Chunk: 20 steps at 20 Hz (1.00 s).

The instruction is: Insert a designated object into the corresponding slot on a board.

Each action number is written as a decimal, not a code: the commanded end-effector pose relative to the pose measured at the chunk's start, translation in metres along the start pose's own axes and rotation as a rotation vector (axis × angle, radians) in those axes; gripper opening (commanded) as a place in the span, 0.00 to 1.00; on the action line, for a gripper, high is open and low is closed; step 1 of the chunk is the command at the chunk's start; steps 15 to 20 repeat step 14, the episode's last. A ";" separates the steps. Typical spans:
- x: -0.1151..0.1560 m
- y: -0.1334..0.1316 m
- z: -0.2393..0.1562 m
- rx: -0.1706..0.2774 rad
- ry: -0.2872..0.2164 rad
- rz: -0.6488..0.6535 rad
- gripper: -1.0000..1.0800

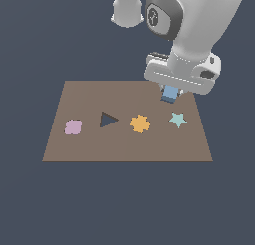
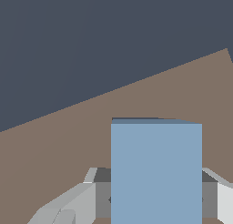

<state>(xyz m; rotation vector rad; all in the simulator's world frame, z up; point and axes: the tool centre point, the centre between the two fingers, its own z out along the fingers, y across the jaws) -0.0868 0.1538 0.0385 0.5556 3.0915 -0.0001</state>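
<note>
My gripper (image 1: 170, 92) is shut on the light-blue square block (image 1: 170, 93), low over the back right part of the brown board (image 1: 124, 147). In the wrist view the block (image 2: 156, 173) fills the lower middle, with a grey finger (image 2: 93, 193) on either side of it. The dark square slot is almost wholly hidden under the block. Only a thin dark sliver shows at the block's foot (image 1: 165, 100) and along its far edge in the wrist view (image 2: 136, 119). I cannot tell whether the block has entered the slot.
On the board, from the exterior view's left, are a pink blob (image 1: 73, 127), a dark triangular hole (image 1: 107, 120), an orange gear (image 1: 140, 123) and a teal star (image 1: 178, 119). The star lies just in front of the held block. A dark floor surrounds the board.
</note>
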 end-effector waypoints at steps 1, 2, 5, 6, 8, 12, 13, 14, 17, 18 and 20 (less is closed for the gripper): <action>0.000 0.000 0.005 0.000 0.000 0.001 0.00; 0.000 0.000 0.007 0.000 0.000 0.001 0.00; 0.000 0.000 0.008 0.000 0.000 0.002 0.96; 0.000 0.000 0.008 0.000 0.000 0.002 0.96; 0.000 0.000 0.008 0.000 0.000 0.002 0.96; 0.000 0.000 0.008 0.000 0.000 0.002 0.96; 0.000 0.000 0.008 0.000 0.000 0.002 0.96; 0.000 0.000 0.008 0.000 0.000 0.002 0.96; 0.000 0.000 0.008 0.000 0.000 0.002 0.96; 0.000 0.000 0.008 0.000 0.000 0.002 0.96; 0.000 0.000 0.008 0.000 0.000 0.002 0.96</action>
